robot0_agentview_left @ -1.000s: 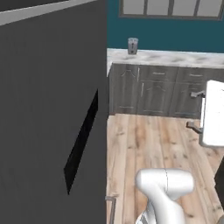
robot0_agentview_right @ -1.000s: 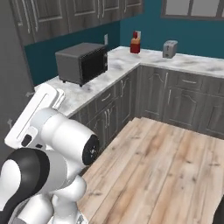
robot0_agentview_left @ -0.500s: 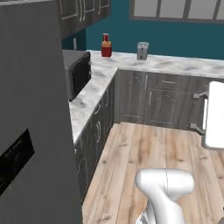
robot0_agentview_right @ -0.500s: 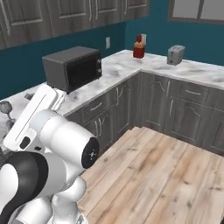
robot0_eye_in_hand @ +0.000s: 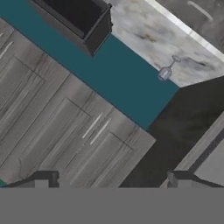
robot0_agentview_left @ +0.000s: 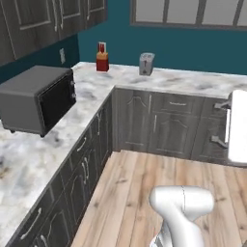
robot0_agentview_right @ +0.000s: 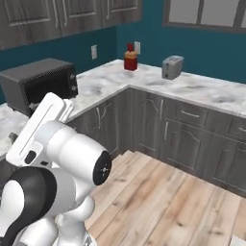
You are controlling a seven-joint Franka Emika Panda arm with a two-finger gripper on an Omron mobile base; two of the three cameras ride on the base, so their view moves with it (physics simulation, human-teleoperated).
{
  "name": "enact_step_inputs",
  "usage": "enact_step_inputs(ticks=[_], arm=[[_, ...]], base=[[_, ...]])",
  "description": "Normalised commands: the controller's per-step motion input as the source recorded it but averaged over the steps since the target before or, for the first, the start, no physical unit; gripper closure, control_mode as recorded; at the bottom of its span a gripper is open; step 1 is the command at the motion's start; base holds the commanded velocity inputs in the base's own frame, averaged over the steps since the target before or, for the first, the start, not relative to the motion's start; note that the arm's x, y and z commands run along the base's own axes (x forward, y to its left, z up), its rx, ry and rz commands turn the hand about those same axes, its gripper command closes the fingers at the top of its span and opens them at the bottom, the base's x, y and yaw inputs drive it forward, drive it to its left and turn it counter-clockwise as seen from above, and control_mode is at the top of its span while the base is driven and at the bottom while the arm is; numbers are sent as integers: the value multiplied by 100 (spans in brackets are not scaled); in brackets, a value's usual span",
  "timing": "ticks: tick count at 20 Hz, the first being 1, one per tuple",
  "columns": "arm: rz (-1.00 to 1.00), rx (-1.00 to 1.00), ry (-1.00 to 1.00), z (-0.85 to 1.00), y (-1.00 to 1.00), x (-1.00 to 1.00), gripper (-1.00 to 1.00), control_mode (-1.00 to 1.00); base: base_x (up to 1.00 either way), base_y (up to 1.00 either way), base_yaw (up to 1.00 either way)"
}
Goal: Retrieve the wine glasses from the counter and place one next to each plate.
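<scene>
The counter is running in an L along the teal wall, its marble top over dark grey cabinets, and is showing in both base views; the wood floor is lying in the angle of the L. A black microwave is sitting on the left leg of the counter, at about 9 o'clock in the left base view. In the corner, at 12 o'clock, a red bottle is standing near a small grey toaster, the two apart. No brand, label or legible writing is showing on any of them.

The hand view is giving what the base views are not — a wine glass, upright on the marble beside a dark panel, with the microwave well apart from it along the same top. Because the hand is rolled, that glass is appearing tilted in the frame.

The gripper is standing with its fingers wide apart and nothing between them. The wine glass is lying at roughly 1 o'clock from the gripper — well apart from it, not touching.
</scene>
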Motion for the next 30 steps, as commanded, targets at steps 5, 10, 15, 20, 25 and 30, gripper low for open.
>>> enact_step_inputs(ticks=[5, 10, 15, 20, 25, 30], arm=[[0, 0, 0, 0, 0, 0, -100, 100], [0, 0, 0, 0, 0, 0, -100, 100], [0, 0, 0, 0, 0, 0, -100, 100], [0, 0, 0, 0, 0, 0, -100, 100], [0, 0, 0, 0, 0, 0, -100, 100], [0, 0, 0, 0, 0, 0, -100, 100]], base=[[87, 15, 32], [90, -16, 78], [47, -6, 93], [28, 0, 99], [36, -1, 91], [14, -18, 10]])
